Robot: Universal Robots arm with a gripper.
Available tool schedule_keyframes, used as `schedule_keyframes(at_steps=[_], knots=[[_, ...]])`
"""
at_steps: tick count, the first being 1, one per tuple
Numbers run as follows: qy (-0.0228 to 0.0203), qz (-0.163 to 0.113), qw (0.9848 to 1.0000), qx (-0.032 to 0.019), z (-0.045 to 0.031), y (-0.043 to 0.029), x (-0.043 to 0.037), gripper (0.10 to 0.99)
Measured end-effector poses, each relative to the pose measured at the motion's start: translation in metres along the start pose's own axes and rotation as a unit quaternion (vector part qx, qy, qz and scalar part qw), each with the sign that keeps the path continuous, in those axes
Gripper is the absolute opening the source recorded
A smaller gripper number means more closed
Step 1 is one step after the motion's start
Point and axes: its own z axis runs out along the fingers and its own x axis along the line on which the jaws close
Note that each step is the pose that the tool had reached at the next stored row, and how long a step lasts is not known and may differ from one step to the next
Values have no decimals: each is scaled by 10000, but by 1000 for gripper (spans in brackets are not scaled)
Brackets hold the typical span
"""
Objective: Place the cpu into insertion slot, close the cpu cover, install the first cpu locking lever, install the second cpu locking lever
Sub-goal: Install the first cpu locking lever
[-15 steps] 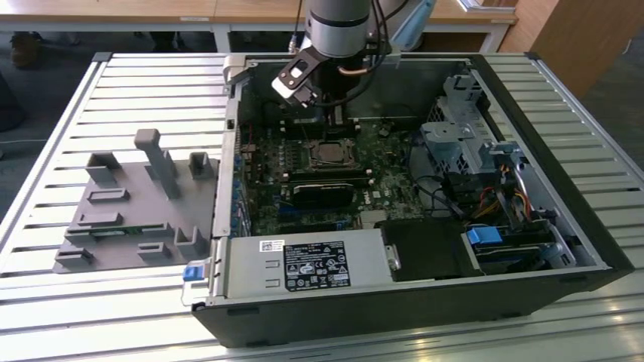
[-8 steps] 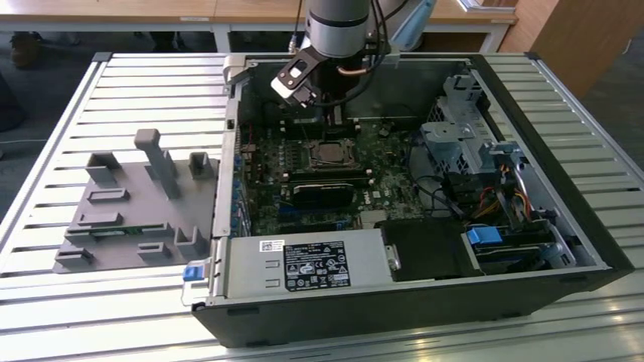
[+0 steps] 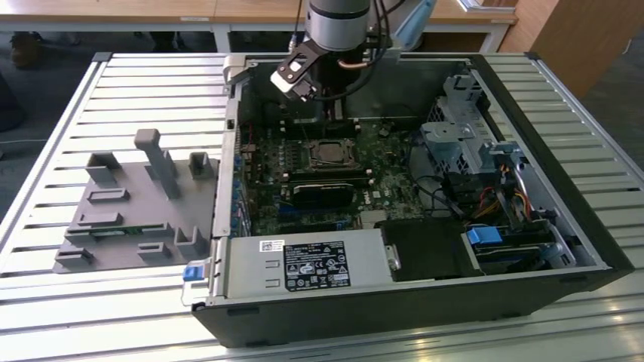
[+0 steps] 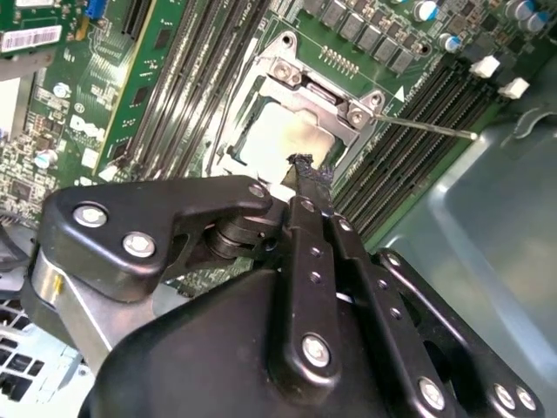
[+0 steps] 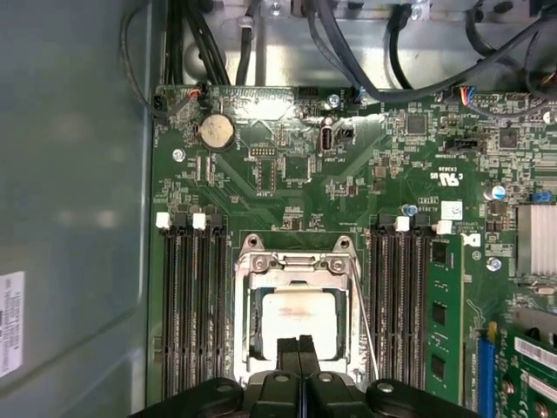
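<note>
The fingers are pressed flat together with nothing between them, serving as a blunt pusher. In both wrist views their tip hangs over the near edge of the cpu cover, though I cannot tell if it touches.

The cpu already lies in the insertion slot, near the middle of the motherboard between two banks of memory slots. The cover looks lowered around it. One locking lever juts out loose over the slots, so I judge the cover step to be nearly done and the levers unlatched.

To do this step well, the load should go on the metal frame, not the chip's top. The push should go straight down so the tip doesn't skid onto the board.

The cpu is a flat, pale silver-grey square, dull and slightly smudged, framed by the cover's window. The computer case sits on a slatted tabletop.
</note>
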Motion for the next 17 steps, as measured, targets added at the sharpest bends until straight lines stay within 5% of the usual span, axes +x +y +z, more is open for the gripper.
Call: schedule_keyframes(at_steps=[9, 17], knots=[[0, -9, 10000, 0, -302, 8, 0, 118], [13, -585, 9983, 0, -319, 9, 0, 118]])
